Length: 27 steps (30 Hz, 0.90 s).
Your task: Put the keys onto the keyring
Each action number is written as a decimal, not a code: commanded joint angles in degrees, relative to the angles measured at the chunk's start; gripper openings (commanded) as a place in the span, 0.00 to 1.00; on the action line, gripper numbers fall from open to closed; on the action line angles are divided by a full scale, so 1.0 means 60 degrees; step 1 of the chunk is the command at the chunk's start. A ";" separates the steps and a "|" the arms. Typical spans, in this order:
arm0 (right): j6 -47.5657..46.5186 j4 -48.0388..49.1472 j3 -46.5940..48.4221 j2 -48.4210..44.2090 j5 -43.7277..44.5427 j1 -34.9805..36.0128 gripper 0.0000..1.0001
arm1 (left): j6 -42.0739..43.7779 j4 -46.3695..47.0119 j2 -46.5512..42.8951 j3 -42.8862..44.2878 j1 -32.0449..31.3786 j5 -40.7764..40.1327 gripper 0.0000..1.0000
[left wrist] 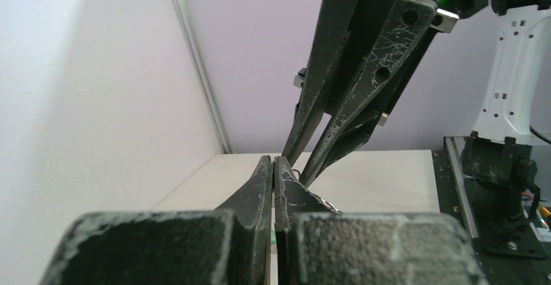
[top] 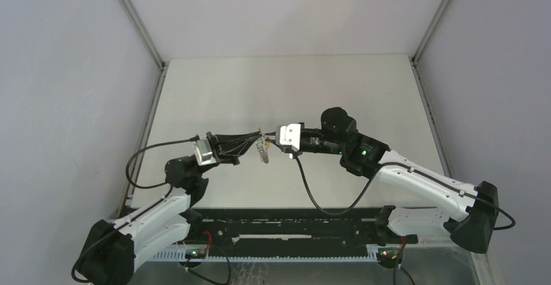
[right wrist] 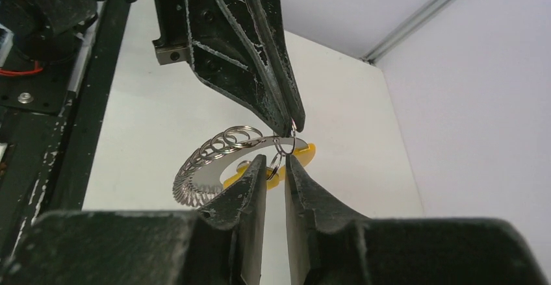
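Note:
The keyring (top: 262, 149) hangs in the air between my two grippers above the middle of the table. In the right wrist view it is a flat grey crescent (right wrist: 209, 168) with a yellow section (right wrist: 305, 150) and several small split rings along its rim. My left gripper (top: 255, 141) (right wrist: 293, 124) is shut on its rim from the left. My right gripper (top: 270, 141) (right wrist: 276, 163) stands slightly open, with one small split ring between its fingertips. In the left wrist view a green sliver (left wrist: 272, 233) shows deep between the shut left fingers (left wrist: 263, 187). I cannot make out the orange-headed key.
The white table (top: 286, 90) is walled by grey panels at the left, right and back. A black rail (top: 292, 233) runs along its near edge between the arm bases. A black cable (top: 313, 197) loops under the right wrist.

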 commanded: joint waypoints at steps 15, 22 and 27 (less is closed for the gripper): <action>0.1247 0.0137 -0.0240 -0.0843 -0.2712 -0.1276 0.29 | 0.0632 0.1152 -0.0501 -0.0337 -0.0217 -0.0244 0.00; 0.2030 0.0679 -0.0006 -0.0631 -0.3701 -0.1829 0.30 | 0.0595 0.1233 -0.0423 -0.0190 -0.0296 0.0152 0.00; 0.2484 0.1482 0.0012 -0.0261 -0.3820 -0.1886 0.28 | 0.0544 0.1246 -0.0390 -0.0084 -0.0371 0.0384 0.00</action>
